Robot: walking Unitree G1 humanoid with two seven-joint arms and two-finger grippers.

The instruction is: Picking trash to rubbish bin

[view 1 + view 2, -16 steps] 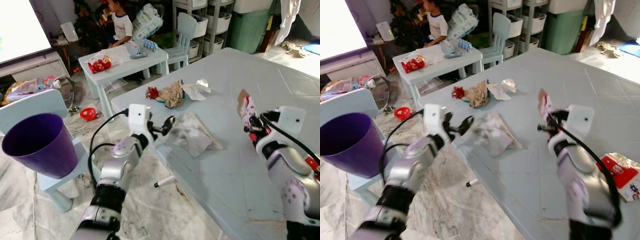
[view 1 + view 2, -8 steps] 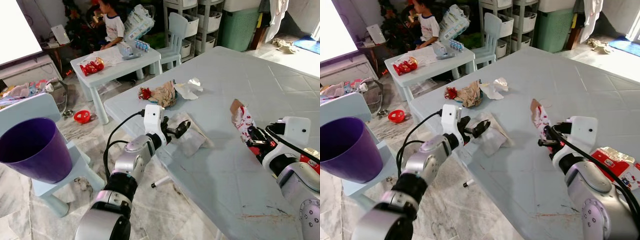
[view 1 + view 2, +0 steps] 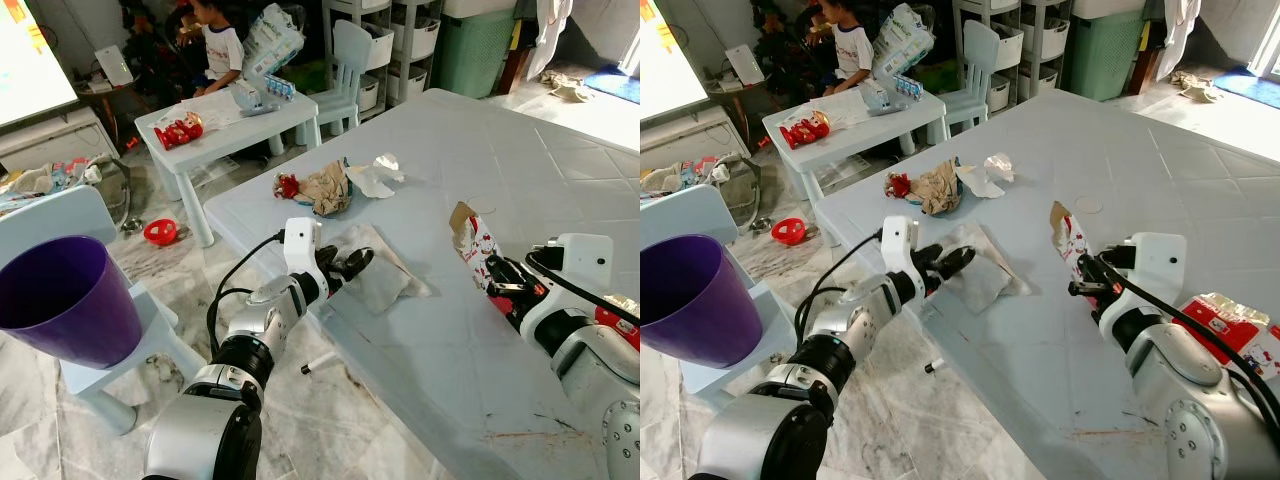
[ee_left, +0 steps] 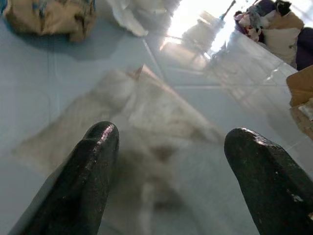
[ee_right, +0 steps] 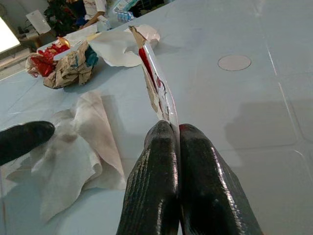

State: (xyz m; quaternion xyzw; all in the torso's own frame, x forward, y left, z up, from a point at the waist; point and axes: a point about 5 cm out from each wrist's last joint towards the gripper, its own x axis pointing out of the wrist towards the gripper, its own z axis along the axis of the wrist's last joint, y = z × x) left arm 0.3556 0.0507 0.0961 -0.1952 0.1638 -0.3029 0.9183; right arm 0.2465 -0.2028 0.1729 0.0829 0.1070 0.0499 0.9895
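left gripper (image 3: 350,268): fingers spread, centre frame over crumpled tissue (image 3: 380,275) on table (image 3: 560,170) | right gripper (image 3: 497,283): clenched on wrapper (image 3: 468,232), right of centre | purple bin (image 3: 65,300): lower left

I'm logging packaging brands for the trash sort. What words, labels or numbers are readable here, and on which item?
No text can be read.
Wrapper held in the right end effector: red and white print, no legible words.
Red and white packet on the table: lettering too small and blurred.
Crumpled brown paper: blue marks, unreadable.
Packs on the small table: too far to read.
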